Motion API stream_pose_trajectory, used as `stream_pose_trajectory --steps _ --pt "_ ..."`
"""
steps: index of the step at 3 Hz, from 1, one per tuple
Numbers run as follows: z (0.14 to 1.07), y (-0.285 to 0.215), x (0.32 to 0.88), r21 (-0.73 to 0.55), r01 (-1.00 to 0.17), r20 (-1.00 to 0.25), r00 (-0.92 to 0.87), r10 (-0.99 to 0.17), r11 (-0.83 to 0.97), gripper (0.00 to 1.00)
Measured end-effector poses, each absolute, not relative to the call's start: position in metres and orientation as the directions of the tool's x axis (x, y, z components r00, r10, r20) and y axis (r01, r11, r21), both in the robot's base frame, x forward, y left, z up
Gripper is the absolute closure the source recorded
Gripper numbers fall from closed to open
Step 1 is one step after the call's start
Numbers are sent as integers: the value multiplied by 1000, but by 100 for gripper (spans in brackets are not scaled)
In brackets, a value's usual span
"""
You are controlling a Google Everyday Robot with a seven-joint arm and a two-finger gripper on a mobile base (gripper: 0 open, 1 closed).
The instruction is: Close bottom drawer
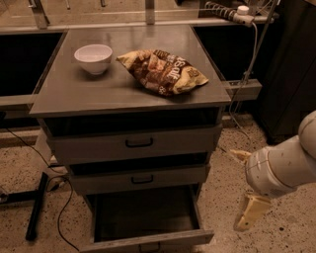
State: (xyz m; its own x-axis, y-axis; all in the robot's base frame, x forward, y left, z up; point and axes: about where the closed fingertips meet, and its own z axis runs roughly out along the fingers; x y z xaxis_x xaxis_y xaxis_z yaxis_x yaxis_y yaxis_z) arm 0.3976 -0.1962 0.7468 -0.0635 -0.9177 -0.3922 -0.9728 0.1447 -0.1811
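The bottom drawer (148,238) is the lowest of the grey cabinet's three and stands pulled far out. Its inside looks empty, and its front with the black handle sits at the lower edge of the camera view. The middle drawer (141,179) and top drawer (138,143) above it are nearly closed. My gripper (245,184) hangs to the right of the cabinet, at about the height of the bottom drawer and apart from it. Its two cream fingers (250,211) are spread open and hold nothing.
A white bowl (93,58) and a crumpled chip bag (162,70) lie on the cabinet top (74,94). A power strip with a cable (232,12) hangs at the back right. Cables and a black stand leg (37,205) lie on the speckled floor at left.
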Motion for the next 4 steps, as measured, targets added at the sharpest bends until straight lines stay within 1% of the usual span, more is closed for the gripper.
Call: stream_pose_trajectory --steps 1,2,3,4 --pt "747 -196 398 -181 -973 -392 -63 -918 144 0" --pt "728 -190 395 -139 -980 -393 -80 -916 145 0" --pt "684 -189 398 -80 -983 -414 -116 -903 163 0" --pt "637 -190 403 -53 -981 -444 -145 -884 188 18"
